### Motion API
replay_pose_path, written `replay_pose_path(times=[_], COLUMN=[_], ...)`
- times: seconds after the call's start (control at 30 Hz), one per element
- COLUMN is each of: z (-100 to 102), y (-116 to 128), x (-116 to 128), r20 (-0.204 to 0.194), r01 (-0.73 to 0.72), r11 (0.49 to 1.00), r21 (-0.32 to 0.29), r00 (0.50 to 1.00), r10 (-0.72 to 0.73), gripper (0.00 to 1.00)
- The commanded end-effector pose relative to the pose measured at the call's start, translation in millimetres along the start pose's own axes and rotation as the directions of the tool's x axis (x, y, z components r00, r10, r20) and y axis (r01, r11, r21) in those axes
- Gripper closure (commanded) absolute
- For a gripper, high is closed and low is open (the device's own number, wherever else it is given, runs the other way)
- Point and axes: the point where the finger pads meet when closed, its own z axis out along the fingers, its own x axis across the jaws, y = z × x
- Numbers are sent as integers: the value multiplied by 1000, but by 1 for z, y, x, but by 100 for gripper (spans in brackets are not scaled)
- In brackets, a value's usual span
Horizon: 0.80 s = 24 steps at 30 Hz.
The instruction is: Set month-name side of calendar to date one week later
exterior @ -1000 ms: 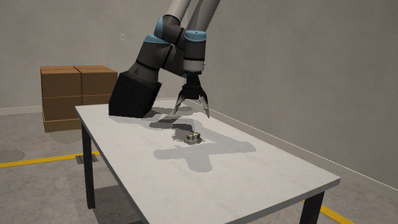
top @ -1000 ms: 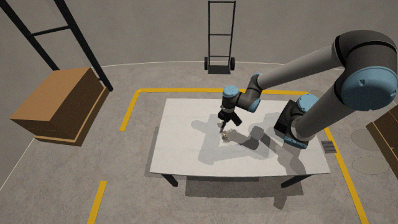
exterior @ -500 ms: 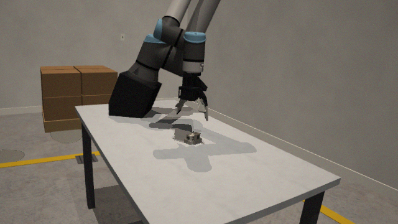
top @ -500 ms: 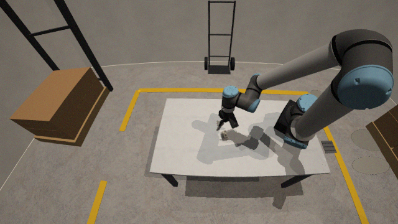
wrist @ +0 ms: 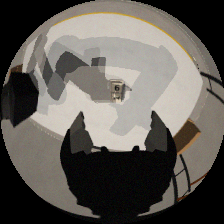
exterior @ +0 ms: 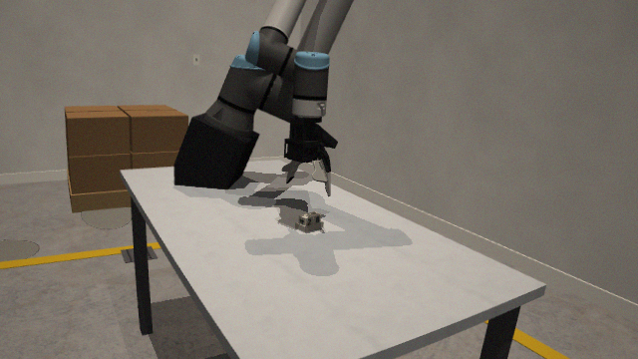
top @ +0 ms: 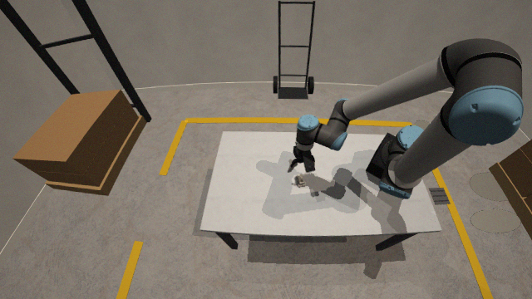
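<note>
gripper [wrist: 117, 131] wide open, holding nothing | calendar [wrist: 117, 90] dead ahead at 12 o'clock in wrist view, well apart

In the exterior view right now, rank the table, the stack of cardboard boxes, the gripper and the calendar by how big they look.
1. Table, by far the largest.
2. Stack of cardboard boxes, though it stands farther back, so it looks smaller than it is.
3. Gripper, open and empty, above the table.
4. Calendar, smallest, resting on the table.
</note>
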Motion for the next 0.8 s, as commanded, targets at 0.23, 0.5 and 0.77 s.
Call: replay_pose_path(times=[0.23,0.5,0.77], z=[2,2,2], y=[0,0,0], x=[-1,-1,-1], r20=[2,2,2], r01=[-58,-61,-60], r11=[998,998,998], r21=[-1,-1,-1], r00=[998,998,998], r10=[58,61,60], gripper=[0,72,72])
